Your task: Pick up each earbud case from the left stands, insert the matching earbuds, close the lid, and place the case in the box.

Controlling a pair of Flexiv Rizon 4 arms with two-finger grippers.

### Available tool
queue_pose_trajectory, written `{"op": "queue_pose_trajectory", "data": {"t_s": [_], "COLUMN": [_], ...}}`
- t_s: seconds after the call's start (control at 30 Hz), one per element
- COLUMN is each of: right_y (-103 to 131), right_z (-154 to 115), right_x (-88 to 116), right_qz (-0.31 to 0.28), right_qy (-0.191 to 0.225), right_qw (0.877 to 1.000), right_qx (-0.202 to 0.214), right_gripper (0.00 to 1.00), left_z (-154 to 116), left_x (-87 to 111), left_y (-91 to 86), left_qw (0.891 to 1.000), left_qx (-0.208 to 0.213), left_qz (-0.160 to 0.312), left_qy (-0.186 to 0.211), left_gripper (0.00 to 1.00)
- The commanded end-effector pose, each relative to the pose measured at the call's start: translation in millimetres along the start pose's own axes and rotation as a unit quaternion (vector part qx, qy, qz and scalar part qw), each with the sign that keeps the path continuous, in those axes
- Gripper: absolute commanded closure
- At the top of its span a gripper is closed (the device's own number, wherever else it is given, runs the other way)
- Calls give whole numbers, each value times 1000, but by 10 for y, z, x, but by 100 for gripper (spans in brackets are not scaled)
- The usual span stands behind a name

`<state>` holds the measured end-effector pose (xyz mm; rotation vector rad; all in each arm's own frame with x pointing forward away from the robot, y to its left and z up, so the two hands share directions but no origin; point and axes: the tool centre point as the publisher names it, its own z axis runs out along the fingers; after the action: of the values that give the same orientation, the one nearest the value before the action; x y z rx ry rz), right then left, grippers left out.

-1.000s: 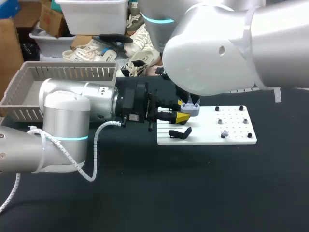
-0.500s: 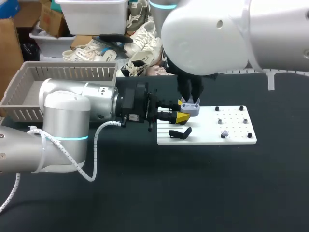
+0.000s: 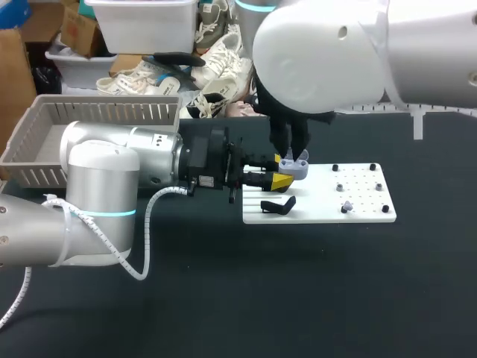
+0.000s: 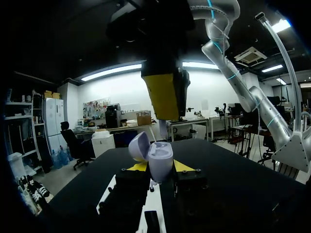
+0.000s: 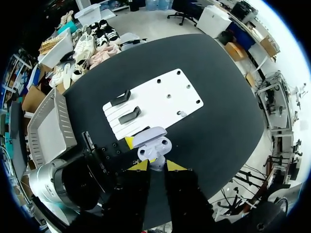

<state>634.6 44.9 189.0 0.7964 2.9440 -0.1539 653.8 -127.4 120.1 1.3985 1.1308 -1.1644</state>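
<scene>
My left gripper (image 3: 279, 180) reaches in from the left, shut on an open pale lilac earbud case (image 3: 294, 168) held over the back left part of the white board (image 3: 328, 210). In the left wrist view the case (image 4: 159, 158) stands upright between the yellow tips, with its lid tipped back. My right gripper (image 3: 296, 155) hangs straight above it, pointing down. In the right wrist view a small lilac earbud (image 5: 156, 164) sits pinched between the right gripper's yellow tips (image 5: 139, 165), just over the case's (image 5: 154, 141) two wells.
A black stand (image 3: 278, 205) rests on the board's near left, and two stands (image 5: 131, 115) show in the right wrist view. Another lilac earbud (image 3: 346, 206) sits among small black pegs on the board's right half. A grey basket (image 3: 52, 123) stands at the back left.
My right arm has shifted a little, keeping its gripper over the open case. The left arm and the case have stayed still.
</scene>
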Motion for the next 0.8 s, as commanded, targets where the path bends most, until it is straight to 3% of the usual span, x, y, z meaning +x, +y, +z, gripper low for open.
{"op": "queue_pose_trajectory", "data": {"t_s": [0.03,0.8], "right_y": [-89,-101], "right_z": [36,87], "right_x": [20,-26], "right_qz": [1,-14], "right_qy": [-1,-16], "right_qw": [1000,999], "right_qx": [-14,-29], "right_gripper": [100,100], "left_z": [0,0], "left_x": [5,5], "left_y": [-3,-3], "left_qw": [1000,1000], "left_qx": [-1,-1], "left_qz": [1,1], "left_qy": [-1,-1], "left_gripper": [100,100]}}
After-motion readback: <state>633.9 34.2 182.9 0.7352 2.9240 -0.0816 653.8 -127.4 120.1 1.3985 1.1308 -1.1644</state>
